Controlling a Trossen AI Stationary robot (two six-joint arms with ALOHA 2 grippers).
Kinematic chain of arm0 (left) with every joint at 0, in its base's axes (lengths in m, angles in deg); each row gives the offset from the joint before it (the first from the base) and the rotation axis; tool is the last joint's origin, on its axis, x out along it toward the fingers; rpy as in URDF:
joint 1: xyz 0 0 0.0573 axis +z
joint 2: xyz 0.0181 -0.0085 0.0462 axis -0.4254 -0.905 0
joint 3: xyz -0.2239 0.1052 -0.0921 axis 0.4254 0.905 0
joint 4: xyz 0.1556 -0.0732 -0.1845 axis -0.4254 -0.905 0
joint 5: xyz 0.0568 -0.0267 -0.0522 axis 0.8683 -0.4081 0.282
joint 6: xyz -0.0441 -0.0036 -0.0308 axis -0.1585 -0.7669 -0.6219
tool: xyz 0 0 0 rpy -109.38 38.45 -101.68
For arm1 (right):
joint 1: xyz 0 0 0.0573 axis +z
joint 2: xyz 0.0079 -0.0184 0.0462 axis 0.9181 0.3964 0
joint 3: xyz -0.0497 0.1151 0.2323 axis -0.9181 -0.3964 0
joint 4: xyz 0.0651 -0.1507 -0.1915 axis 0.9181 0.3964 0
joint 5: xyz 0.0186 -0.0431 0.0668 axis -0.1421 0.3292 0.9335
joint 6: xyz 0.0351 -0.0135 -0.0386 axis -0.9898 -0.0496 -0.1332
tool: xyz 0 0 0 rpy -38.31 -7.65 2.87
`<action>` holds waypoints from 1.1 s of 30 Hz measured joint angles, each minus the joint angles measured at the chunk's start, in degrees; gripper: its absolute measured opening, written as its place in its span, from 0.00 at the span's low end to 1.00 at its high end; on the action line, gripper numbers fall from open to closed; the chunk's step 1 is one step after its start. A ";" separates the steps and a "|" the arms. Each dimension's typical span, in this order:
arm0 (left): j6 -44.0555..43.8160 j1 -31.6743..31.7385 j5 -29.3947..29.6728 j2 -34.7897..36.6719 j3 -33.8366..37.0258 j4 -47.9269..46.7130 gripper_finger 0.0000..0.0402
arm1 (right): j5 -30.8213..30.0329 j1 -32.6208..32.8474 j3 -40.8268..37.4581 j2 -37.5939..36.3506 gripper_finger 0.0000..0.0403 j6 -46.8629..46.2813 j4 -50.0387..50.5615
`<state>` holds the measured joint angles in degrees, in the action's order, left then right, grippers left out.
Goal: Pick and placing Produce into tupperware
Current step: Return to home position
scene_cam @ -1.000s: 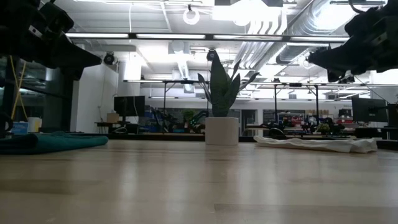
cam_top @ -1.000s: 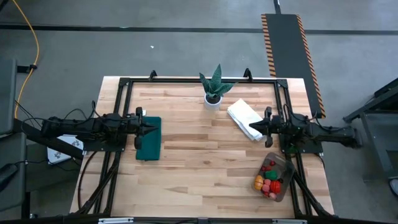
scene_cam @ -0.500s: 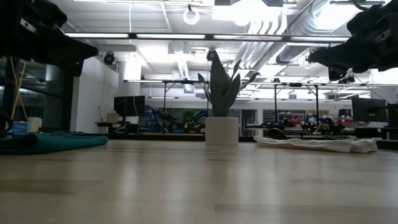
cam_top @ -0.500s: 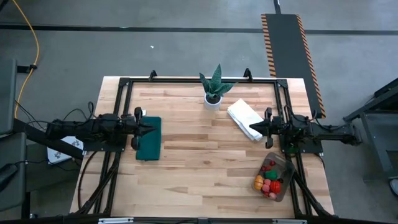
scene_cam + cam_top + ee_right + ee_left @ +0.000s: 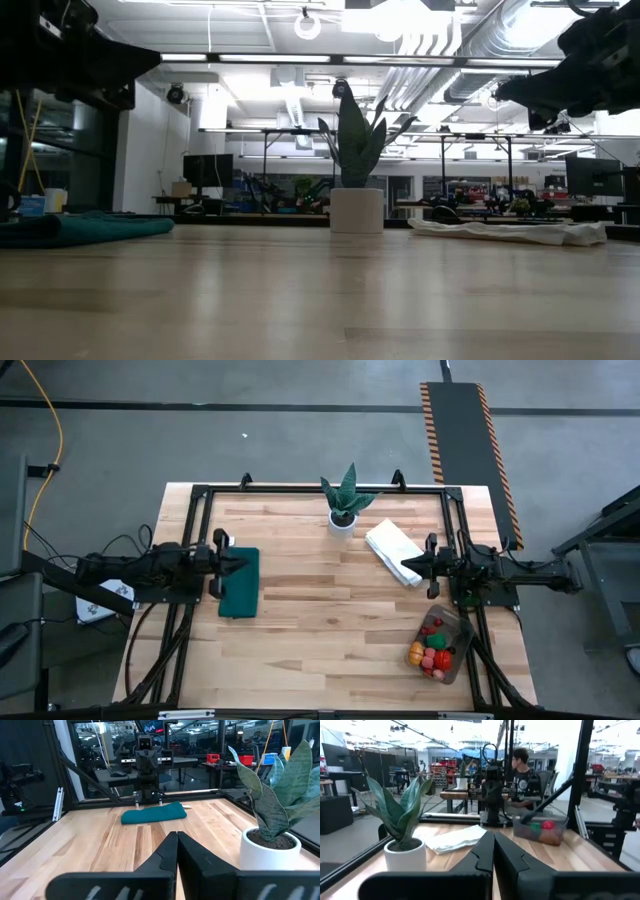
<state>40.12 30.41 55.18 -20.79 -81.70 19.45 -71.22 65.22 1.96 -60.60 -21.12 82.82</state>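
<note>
1. Your left gripper (image 5: 238,560) hangs raised over the left side of the wooden table (image 5: 310,620), above the back end of the folded teal cloth (image 5: 240,588). The left wrist view shows its fingers pressed together with nothing between them.
2. Your right gripper (image 5: 407,566) hangs raised on the right side, its tip over the front corner of the white cloth (image 5: 388,543). Its fingers also meet, empty.
3. The tupperware (image 5: 460,624) sits near the table's front right corner, just beside the right arm's base and apart from both grippers.
4. The produce (image 5: 432,650) lies piled inside it: red, orange and green pieces.
5. The potted plant (image 5: 343,502) stands at the middle of the back edge, near the white cloth.
6. In the left wrist view, a person (image 5: 522,770) sits beyond the table.
</note>
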 joint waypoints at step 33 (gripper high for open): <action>-1.37 0.02 -6.06 -5.05 -0.07 -5.96 0.00 | 3.04 -0.02 0.04 0.00 0.00 -5.08 0.61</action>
<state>38.75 30.43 49.12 -25.84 -81.76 13.48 -68.17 65.20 2.00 -60.60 -26.20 83.43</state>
